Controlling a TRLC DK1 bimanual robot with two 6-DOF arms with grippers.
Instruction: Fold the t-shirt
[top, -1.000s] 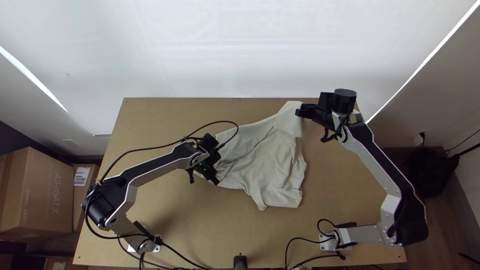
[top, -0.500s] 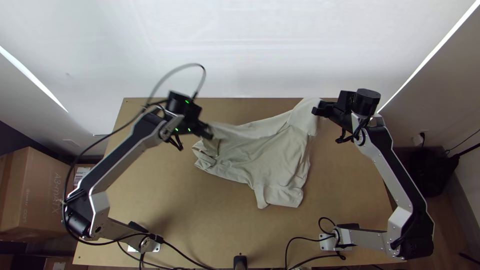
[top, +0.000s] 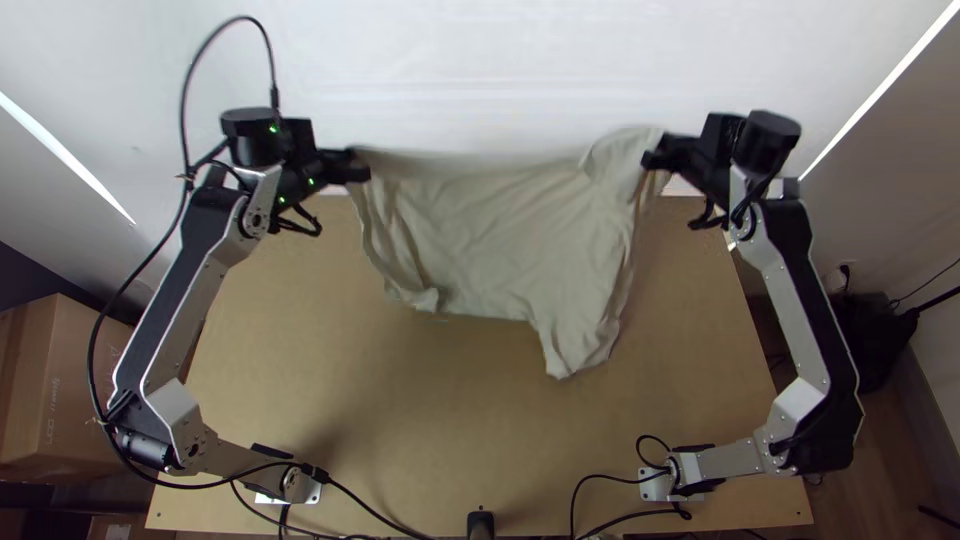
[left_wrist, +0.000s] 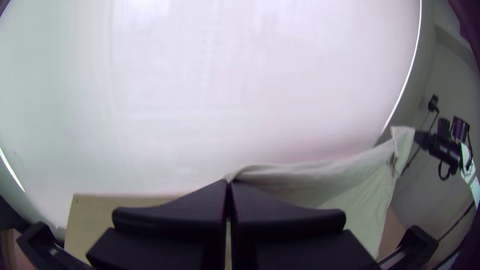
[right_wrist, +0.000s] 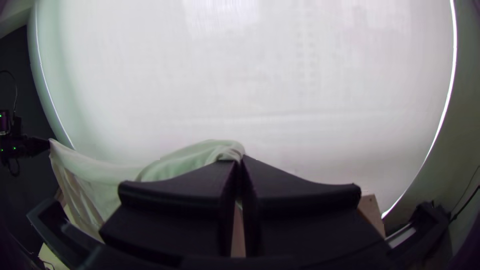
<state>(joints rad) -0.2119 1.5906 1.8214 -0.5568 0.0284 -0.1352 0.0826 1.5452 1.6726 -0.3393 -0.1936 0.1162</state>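
Two ends of the t-shirt (top: 500, 235) are clamped in your closed left gripper (top: 364, 166) and closed right gripper (top: 649, 160). It hangs between them over the table (top: 430, 430), likely so its weight pulls out creases.

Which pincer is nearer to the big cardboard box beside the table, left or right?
Left. The left pincer grips the raised t-shirt at its end toward the cardboard box; the right pincer grips the opposite end, farther from the box.
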